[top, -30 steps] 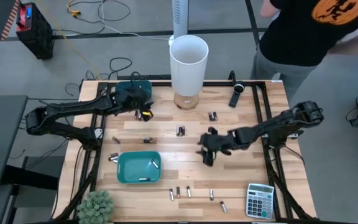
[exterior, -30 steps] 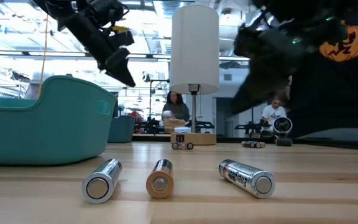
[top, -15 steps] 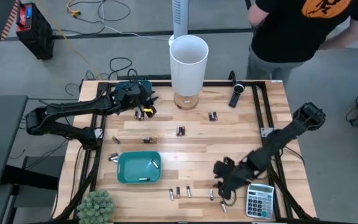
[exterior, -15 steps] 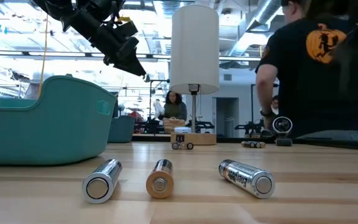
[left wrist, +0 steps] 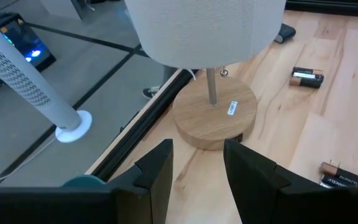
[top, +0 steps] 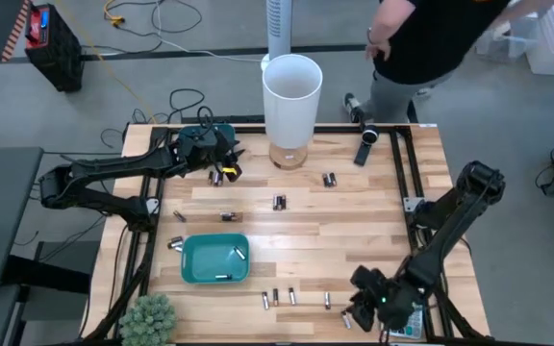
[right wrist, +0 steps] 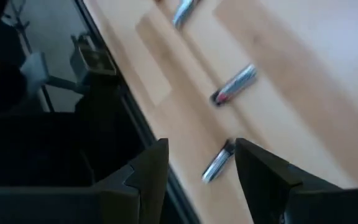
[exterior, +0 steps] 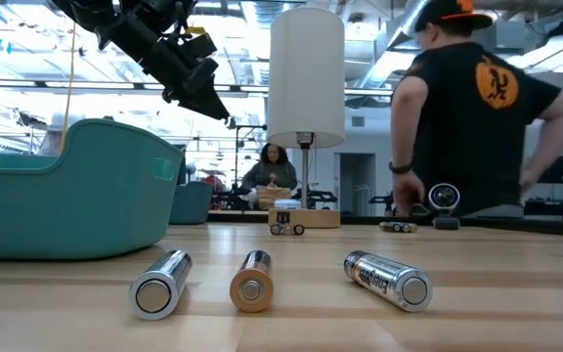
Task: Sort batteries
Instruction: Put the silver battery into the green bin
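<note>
Right hand (top: 362, 312) moved beside cylindrical batteries (top: 279, 298).

Right gripper (top: 365, 309) at bench (top: 354, 221) front edge near calculator (top: 404, 327), which arm mostly covers. Right wrist view motion-blurred; batteries (right wrist: 234, 84) there smeared. Person (top: 421, 43) cut off by high view's top edge. Teal bin (exterior: 66, 191) cropped at low view's left edge.

Small silvery and dark batteries (top: 279, 202) lie flat, scattered across the table.
</note>
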Robot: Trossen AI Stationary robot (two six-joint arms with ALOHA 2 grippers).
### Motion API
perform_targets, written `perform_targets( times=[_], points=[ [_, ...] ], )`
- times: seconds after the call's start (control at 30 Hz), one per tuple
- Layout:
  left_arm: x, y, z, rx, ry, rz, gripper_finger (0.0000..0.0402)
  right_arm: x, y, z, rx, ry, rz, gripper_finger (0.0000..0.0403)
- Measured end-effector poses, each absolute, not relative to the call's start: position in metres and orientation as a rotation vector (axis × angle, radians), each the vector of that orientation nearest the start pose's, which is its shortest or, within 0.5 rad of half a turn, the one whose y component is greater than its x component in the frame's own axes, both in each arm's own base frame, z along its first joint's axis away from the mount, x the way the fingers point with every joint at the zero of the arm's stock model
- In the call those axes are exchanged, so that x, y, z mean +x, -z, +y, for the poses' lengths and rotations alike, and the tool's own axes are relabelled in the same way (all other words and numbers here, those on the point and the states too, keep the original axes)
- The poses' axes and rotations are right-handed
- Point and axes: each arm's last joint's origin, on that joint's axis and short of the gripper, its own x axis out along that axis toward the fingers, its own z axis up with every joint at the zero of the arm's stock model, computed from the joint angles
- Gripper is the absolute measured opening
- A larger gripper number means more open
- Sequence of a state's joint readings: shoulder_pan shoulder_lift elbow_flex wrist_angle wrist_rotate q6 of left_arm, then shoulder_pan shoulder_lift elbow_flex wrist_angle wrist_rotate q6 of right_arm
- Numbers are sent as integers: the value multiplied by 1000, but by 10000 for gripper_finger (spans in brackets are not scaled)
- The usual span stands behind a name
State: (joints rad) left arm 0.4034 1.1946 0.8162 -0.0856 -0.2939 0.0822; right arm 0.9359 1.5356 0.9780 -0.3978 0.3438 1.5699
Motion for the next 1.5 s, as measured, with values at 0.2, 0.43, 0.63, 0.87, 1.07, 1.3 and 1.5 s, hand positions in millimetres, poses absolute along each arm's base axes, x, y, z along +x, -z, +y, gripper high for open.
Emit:
perform_targets(
  times=[0.2,0.43,0.63,0.87,1.07,1.3,1.5],
  points=[
    [235,-271,108,49,-659,506,137,203,-207,270,807,218,1056,197],
    [237,-271,102,44,-639,501,137,218,-216,278,690,356,1120,197],
    [239,-270,96,42,-614,508,137,235,-197,292,615,448,1237,211],
    [242,-269,85,35,-577,519,137,245,-187,308,534,524,1303,234],
    [244,-268,80,41,-555,519,137,248,-176,311,526,551,1309,235],
    [244,-268,80,57,-550,524,137,249,-175,312,563,574,1297,236],
    [244,-268,80,73,-546,528,137,254,-159,315,569,597,1296,236]
  ],
)
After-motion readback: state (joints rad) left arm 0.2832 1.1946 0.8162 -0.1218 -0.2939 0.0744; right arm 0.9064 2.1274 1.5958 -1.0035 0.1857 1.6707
